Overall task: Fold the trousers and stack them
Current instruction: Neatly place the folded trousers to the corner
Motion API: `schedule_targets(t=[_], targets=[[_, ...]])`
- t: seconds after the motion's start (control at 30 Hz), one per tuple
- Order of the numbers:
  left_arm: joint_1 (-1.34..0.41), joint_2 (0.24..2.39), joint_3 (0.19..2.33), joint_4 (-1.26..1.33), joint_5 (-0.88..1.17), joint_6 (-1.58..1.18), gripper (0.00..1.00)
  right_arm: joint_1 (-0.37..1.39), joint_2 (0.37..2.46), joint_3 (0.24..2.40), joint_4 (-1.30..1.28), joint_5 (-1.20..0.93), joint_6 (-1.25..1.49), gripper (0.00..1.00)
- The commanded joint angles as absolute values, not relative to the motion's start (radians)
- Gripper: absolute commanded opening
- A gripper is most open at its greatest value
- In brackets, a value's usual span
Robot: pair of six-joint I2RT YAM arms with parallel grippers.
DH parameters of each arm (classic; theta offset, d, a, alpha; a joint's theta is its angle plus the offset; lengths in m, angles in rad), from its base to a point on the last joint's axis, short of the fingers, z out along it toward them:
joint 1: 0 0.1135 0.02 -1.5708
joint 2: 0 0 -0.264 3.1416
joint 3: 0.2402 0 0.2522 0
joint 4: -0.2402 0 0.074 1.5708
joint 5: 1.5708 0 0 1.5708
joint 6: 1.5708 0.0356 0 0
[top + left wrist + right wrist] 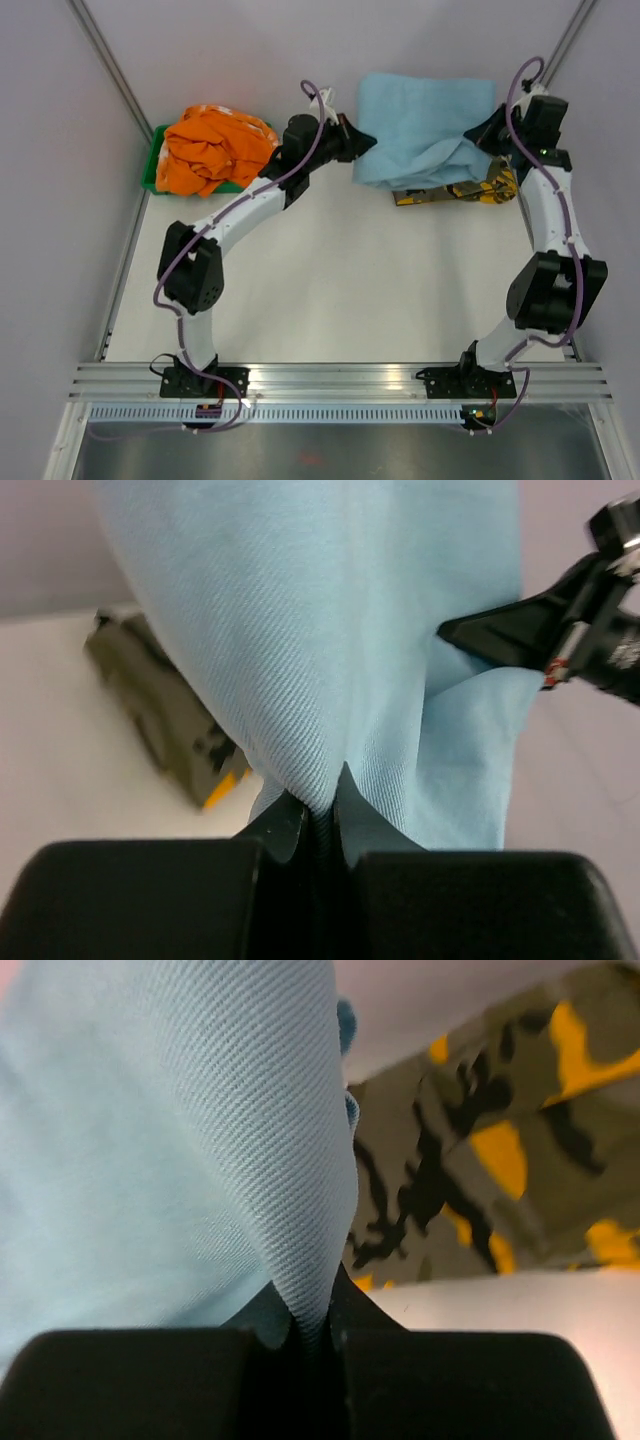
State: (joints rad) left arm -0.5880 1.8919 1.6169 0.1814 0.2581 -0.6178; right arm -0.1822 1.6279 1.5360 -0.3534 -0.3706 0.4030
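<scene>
- Pinching the trousers (425,130) at the table's (330,290) far side, your left gripper (318,820) and right gripper (318,1322) each clamp an edge, cloth held up above the camouflage garment (470,190).
- Stacking appears underway; next, carry both edges evenly together.

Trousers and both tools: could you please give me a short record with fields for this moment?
trousers: light blue, stretched in the air over the far side of the table, held at both side edges
left tool: shut on the trousers' left edge
right tool: shut on the trousers' right edge
camouflage garment: partly under the trousers, showing at their near edge
orange garment: heaped in the green bin, far left
</scene>
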Motion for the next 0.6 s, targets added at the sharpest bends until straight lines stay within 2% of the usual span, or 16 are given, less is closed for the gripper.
schedule_targets(t=[0.0,0.07,0.1,0.13,0.23,0.3,0.47,0.57], targets=[[-0.623,2.054,1.841,0.404,0.246,-0.710,0.02,-0.308,1.807,1.757,-0.389,-0.343,0.333,0.00],[-0.647,2.214,1.983,0.397,0.192,-0.716,0.02,-0.347,1.927,1.919,-0.410,-0.417,0.278,0.00],[-0.655,2.280,2.161,0.347,0.175,-0.736,0.02,-0.369,1.968,1.969,-0.416,-0.423,0.261,0.00],[-0.663,2.410,2.249,0.333,0.161,-0.758,0.02,-0.379,2.005,2.074,-0.431,-0.420,0.244,0.00],[-0.666,2.586,2.482,0.360,0.106,-0.886,0.02,-0.396,2.169,2.280,-0.547,-0.419,0.195,0.00],[-0.666,2.692,2.522,0.380,0.054,-0.967,0.02,-0.403,2.244,2.315,-0.580,-0.408,0.164,0.00],[-0.673,2.782,2.507,0.402,-0.054,-1.003,0.02,-0.454,2.285,2.204,-0.450,-0.380,0.166,0.00],[-0.667,2.809,2.507,0.397,-0.092,-1.018,0.02,-0.471,2.363,2.220,-0.434,-0.436,0.184,0.00]])
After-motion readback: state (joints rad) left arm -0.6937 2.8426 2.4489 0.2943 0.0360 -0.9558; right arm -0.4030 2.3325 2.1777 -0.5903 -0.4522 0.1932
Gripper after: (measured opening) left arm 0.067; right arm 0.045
